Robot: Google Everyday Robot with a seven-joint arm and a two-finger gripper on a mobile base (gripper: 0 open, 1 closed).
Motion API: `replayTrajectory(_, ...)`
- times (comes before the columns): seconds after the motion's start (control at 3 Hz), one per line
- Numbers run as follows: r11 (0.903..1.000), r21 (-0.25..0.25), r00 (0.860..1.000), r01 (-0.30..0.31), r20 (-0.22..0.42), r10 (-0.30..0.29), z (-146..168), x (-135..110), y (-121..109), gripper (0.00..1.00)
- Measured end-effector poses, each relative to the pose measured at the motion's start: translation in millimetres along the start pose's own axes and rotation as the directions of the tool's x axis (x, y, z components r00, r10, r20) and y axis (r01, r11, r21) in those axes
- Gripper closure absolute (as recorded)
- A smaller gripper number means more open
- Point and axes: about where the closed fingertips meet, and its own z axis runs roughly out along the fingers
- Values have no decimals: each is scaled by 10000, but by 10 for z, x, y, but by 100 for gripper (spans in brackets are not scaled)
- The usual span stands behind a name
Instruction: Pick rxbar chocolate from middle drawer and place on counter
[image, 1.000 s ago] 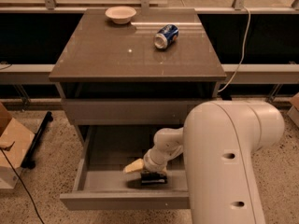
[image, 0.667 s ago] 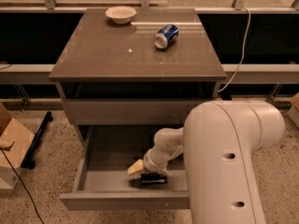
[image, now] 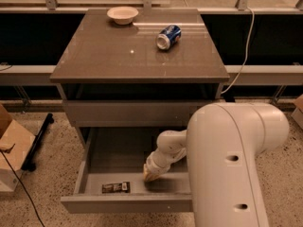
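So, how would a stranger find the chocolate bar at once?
Below the glossy counter, the middle drawer is pulled open. On its floor, near the front wall, lies the rxbar chocolate, left of the gripper and apart from it. It is the only flat black wrapper; the blue soda can lies on the counter.

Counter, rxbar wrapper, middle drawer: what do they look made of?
Counter: glossy grey-brown slab with reflections, maybe laminate or stone. Rxbar chocolate: black printed wrapper, likely plastic film. Middle drawer: matte grey, painted metal or board. Claw inside drawer, right of bar.
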Motion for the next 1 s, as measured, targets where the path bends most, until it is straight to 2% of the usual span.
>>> replayTrajectory(0.33,9989,-210,9974,-409,-596,396,305,93,-59,96)
replayTrajectory(0.67,9989,-211,9974,-409,-596,396,249,94,-32,0)
replayTrajectory(1.0,9989,-211,9974,-409,-596,396,249,94,-32,0)
